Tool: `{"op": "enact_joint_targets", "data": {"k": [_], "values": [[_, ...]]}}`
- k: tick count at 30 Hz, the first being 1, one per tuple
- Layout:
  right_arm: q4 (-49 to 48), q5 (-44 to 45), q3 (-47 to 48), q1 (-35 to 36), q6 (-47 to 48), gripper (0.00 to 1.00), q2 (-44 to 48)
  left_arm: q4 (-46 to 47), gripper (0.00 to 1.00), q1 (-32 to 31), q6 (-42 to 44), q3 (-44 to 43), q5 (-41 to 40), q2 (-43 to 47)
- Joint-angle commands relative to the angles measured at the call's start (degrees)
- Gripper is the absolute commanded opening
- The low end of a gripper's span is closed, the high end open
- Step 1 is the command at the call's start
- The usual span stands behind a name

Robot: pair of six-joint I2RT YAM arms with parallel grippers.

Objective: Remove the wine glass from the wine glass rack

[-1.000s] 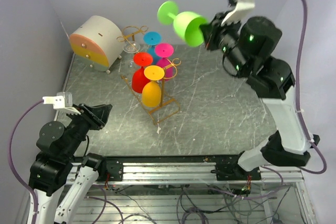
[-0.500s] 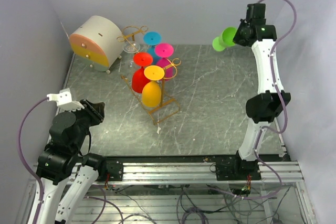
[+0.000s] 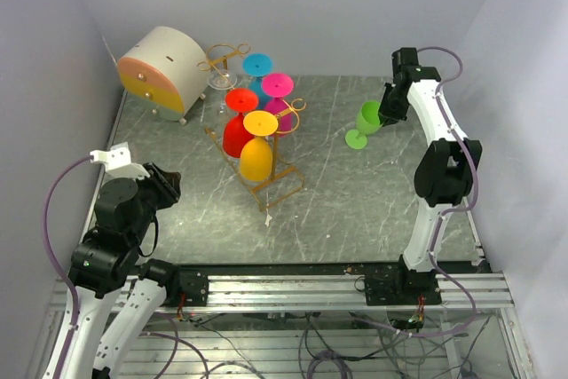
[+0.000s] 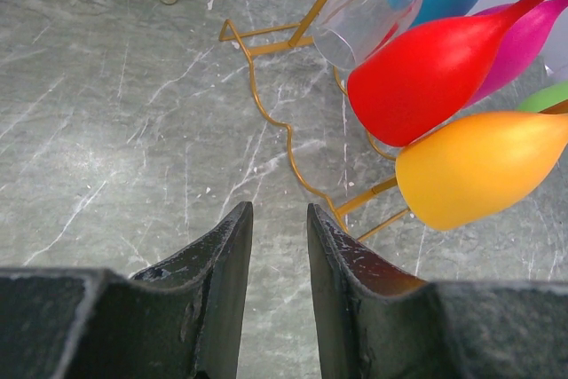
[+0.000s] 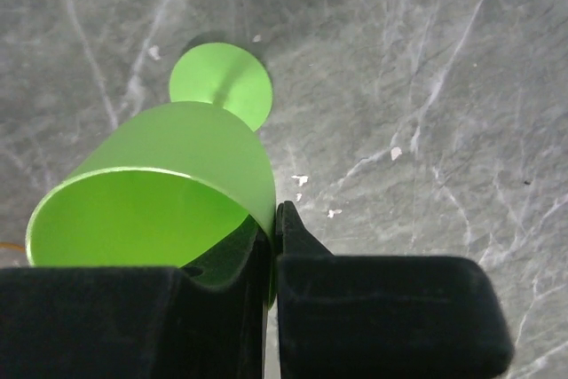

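Matt plas. wine glass (image 5: 177,144), gold metal-wire rack (image 3: 277,182), marble-look tbl (image 3: 373,201)

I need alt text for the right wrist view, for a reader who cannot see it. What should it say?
The right gripper is shut on the rim of a green wine glass, with one finger inside the bowl and one outside. The glass is upright, its foot toward the grey marbled table; whether the foot touches it is unclear.

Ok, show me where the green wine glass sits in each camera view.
Top external: green wine glass right of centre, gripped by the right end effector.
Left wrist: just a green sliver at the right edge above the orange wine glass, probably it.
Right wrist: left of centre, rim pinched by the end effector.
Shared landmark: the grey marbled tabletop.
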State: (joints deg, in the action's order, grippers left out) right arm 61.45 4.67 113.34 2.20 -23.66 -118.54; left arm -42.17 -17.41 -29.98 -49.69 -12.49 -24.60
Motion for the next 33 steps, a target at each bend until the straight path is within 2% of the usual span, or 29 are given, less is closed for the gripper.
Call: {"op": "enact_joint_targets", "data": {"k": [1,10,20,27,28,30,33], "values": [[-3.39,-1.2,-4.17,0.29,-0.55,0.0,4.61,0.9,0.42,-0.17,0.43,0.24,-0.14,0.31],[-2.98,2.34,-2.8,2.79,-0.4,0.0,4.16,0.61,0.42,-0.17,0.09,0.24,-0.74,1.31],[-2.19,9.07,1.2,5.22,-1.46,0.24,6.27,0.18,0.42,-0.17,-0.35,0.15,-1.31,1.97],[-4.3,10.46,0.73,10.55,-1.4,0.26,15.46,-0.1,0.42,-0.17,-0.61,0.11,-1.85,1.81],[-4.92,9.36,0.58,11.7,-1.48,0.26,17.35,-0.15,0.42,-0.17,-0.67,0.09,-1.96,1.77],[-7.38,3.91,-0.72,13.14,-1.88,0.34,21.37,-0.27,0.42,-0.17,-0.77,0.08,-2.14,1.75],[-14.16,-9.86,-4.3,13.38,-3.29,0.41,26.35,-0.36,0.42,-0.17,-0.83,0.08,-2.21,1.84]]}}
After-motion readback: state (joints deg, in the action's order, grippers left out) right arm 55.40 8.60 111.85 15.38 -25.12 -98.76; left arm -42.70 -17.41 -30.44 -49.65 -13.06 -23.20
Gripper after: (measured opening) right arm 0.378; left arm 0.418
